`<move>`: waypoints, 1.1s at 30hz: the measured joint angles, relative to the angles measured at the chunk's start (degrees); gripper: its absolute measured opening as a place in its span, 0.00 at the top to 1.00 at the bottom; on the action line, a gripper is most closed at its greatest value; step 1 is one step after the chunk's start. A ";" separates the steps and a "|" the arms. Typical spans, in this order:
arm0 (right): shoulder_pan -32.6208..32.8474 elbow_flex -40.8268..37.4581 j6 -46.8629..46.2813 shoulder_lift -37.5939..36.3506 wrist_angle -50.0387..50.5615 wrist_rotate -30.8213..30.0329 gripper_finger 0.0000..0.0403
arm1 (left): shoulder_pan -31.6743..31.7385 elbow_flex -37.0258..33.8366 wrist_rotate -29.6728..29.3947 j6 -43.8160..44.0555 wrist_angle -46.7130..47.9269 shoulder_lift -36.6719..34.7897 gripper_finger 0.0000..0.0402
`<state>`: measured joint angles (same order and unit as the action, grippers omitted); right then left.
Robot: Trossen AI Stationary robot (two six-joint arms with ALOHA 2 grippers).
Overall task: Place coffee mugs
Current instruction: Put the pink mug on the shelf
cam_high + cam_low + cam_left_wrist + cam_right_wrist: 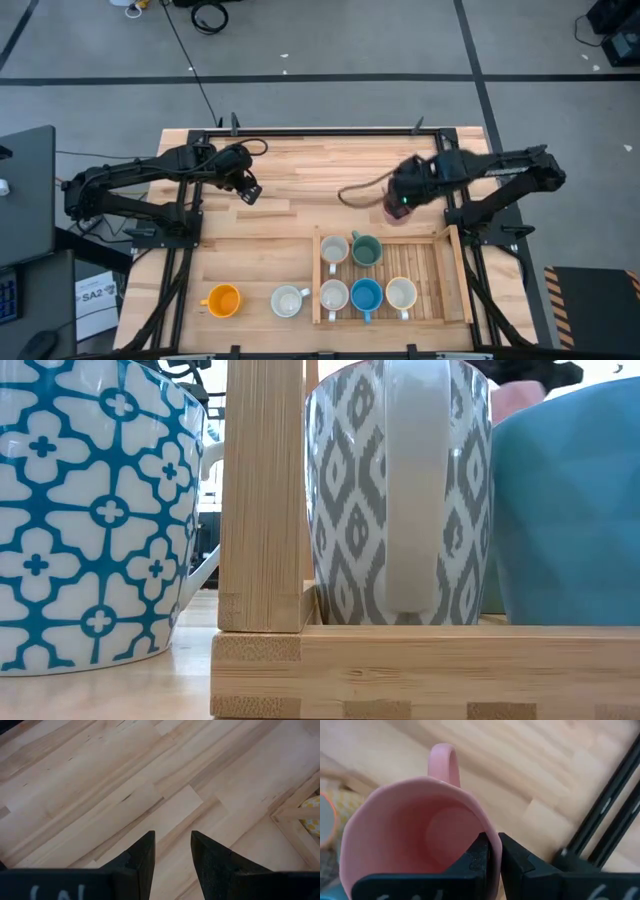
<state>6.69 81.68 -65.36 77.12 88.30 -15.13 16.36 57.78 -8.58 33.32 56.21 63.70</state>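
Observation:
My right gripper (pixel 400 203) is shut on a pink mug (pixel 393 213), just beyond the far rail of the bamboo tray (pixel 452 272). The tray holds two white mugs (pixel 334 249) (pixel 334 295), a dark green mug (pixel 366 249), a blue mug (pixel 366 295) and a cream mug (pixel 401 293), all standing on their bases. An orange mug (pixel 222 300) and a white mug (pixel 288 300) stand on the table left of the tray. My left gripper (pixel 248 190) (pixel 172 845) is open over bare wood at the table's left, touching nothing. My right gripper (pixel 493 842) pinches the pink mug's wall at the rim (pixel 489 831), about a quarter of the way round from the handle (pixel 445 762). One finger (pixel 479 854) is inside the mug and one (pixel 514 860) outside, coming from above. The mug's mouth faces up; its base does not show.
The tray's far right compartments (pixel 415 250) hold no mug. Black frame rails (pixel 605 815) run close to my right gripper at the table's far right. In the low view a blue-patterned mug (pixel 90 510), the tray's corner post (pixel 262 490) and a grey-patterned mug (pixel 400 490) fill the foreground.

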 joint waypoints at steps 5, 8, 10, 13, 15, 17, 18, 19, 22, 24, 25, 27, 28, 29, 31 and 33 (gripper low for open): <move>6.14 -6.98 -9.57 -0.50 -1.15 2.27 0.91 | 0.00 0.00 0.00 0.00 0.00 0.00 0.67; 9.41 -10.40 -14.14 -0.55 -4.07 3.75 0.91 | 0.02 0.00 0.00 0.00 0.00 0.00 0.67; 11.29 -12.43 -16.98 -0.55 -6.40 4.54 0.91 | 0.00 0.00 0.00 0.00 0.00 0.00 0.67; 13.82 -15.09 -20.73 -0.52 -9.56 4.73 0.91 | 0.00 0.00 0.00 0.00 0.00 0.00 0.67; 15.24 -16.69 -22.93 -0.50 -11.00 4.80 0.91 | 0.00 0.00 0.00 0.00 0.00 0.00 0.67; 16.53 -18.18 -24.98 -0.44 -12.74 4.84 0.91 | 0.00 0.00 0.00 0.00 0.00 0.00 0.67; 17.14 -18.84 -25.93 -0.44 -13.33 4.84 0.91 | 0.00 0.00 0.00 0.00 -0.02 0.00 0.67; 17.64 -19.50 -26.82 -0.44 -13.85 4.84 0.91 | 0.00 0.00 0.00 0.00 0.00 0.00 0.67; 18.95 -21.66 -29.17 -0.44 -16.50 4.84 0.91 | 0.00 0.00 0.00 0.00 0.00 0.00 0.67; 19.78 -23.41 -30.34 -0.44 -18.68 4.82 0.91 | 0.00 0.00 0.00 0.00 -0.02 0.00 0.67; 20.12 -24.40 -30.89 -0.44 -20.06 4.84 0.91 | 0.00 0.00 0.00 0.00 0.00 0.00 0.67; 20.74 -26.38 -31.58 -0.42 -23.40 4.86 0.91 | 0.00 0.00 0.00 -0.02 0.00 0.00 0.67; 21.01 -27.22 -31.96 -0.42 -24.96 4.86 0.91 | 0.00 0.00 0.00 0.00 0.00 0.00 0.67; 21.31 -28.04 -32.26 -0.42 -26.25 4.84 0.91 | 0.01 0.00 0.00 0.00 0.00 0.00 0.67; 21.73 -29.57 -32.59 -0.42 -28.49 4.91 0.91 | 0.01 0.00 0.00 0.00 -0.02 0.00 0.67; 22.07 -30.57 -32.64 -0.42 -30.29 4.91 0.91 | 0.02 0.00 0.00 0.00 0.00 0.00 0.67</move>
<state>28.76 51.10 -98.00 76.71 58.01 -10.22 16.38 57.78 -8.58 33.32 56.21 63.70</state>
